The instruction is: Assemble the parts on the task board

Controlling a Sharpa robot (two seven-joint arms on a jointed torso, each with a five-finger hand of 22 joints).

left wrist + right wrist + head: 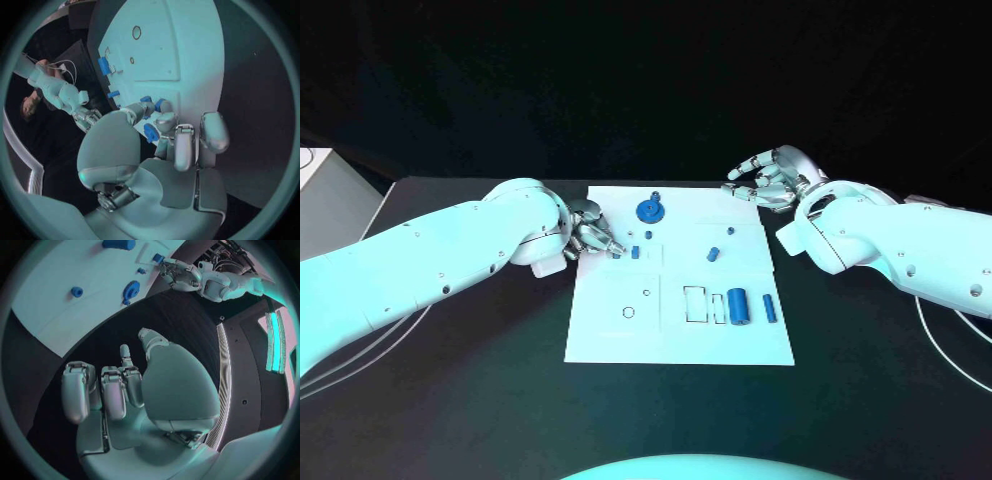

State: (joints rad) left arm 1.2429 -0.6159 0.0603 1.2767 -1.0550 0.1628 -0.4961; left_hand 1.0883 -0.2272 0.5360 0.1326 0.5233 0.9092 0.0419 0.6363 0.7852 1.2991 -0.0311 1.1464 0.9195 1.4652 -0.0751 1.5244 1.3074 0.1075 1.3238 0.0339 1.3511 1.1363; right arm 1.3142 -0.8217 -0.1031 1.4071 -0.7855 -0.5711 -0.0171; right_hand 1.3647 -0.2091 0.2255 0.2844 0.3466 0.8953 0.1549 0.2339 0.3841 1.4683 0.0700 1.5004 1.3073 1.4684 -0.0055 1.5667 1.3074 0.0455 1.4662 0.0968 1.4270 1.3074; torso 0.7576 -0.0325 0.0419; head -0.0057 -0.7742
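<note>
The left hand's fingertips (pixel 606 246) lie on the left edge of the white task board (pixel 625 335), bunched close by two small blue pegs (pixel 635 253) standing in the board; in the left wrist view the thumb and a finger (pixel 164 120) close in around a small blue piece (pixel 151 133), but whether they actually pinch it or only touch it I cannot tell. The left hand (pixel 589 235) sits at the end of its white arm, which comes in across the black table (pixel 473 380). The right hand (pixel 764 180) hovers off the board's far right corner, over the table, its fingers (pixel 115 390) curled loosely side by side and holding nothing, thumb standing apart. On the board, a round blue gear-like part (pixel 651 211) stands near the far edge at the middle, a short blue pin (pixel 713 254) lies right of centre, and nearer the robot a thick blue cylinder (pixel 738 307) lies just beside a thinner blue rod (pixel 769 309), next to outlined rectangular slots (pixel 695 303).
</note>
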